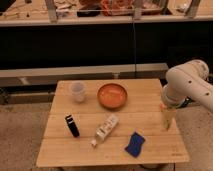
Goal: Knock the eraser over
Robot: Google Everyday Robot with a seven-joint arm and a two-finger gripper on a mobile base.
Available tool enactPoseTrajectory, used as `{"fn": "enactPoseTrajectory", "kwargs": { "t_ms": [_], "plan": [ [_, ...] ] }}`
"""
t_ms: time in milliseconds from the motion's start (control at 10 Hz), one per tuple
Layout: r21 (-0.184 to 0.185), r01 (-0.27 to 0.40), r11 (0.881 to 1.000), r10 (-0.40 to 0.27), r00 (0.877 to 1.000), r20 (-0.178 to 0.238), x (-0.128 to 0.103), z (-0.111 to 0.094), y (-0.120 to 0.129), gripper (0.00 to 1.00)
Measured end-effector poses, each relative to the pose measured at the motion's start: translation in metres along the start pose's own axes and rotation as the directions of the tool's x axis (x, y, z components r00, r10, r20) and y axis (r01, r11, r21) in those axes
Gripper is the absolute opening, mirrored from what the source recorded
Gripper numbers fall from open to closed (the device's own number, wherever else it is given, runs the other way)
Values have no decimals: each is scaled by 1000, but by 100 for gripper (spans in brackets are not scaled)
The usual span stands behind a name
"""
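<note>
— Wooden table (142, 117), then; where is the eraser?
— Eraser (72, 125) stands upright at eight o'clock; my gripper (167, 119) hangs at three o'clock, well apart; spread or closed, I cannot tell; the knock is not yet done.

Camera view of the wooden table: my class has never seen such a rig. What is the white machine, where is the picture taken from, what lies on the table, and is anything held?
The white machine is a robot arm. Its gripper hangs over the table's right edge. One camera looks down on the table from above. On it are a black eraser standing upright, a cup, an orange bowl, a white bottle lying down and a blue object. Nothing seems held.
</note>
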Motion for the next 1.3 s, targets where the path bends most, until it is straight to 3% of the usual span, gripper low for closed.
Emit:
{"fn": "enactPoseTrajectory", "kwargs": {
  "t_ms": [200, 500, 900, 1300],
  "plan": [
    [3, 10, 1000, -10, 1000, -4, -6, 0, 1, 80],
    [9, 59, 998, -59, 998, 0, -55, 0, 3, 80],
    [10, 119, 993, -119, 993, -3, -94, 2, 8, 80],
    [10, 220, 975, -220, 975, -7, -150, 8, 15, 80]
  ]
}}
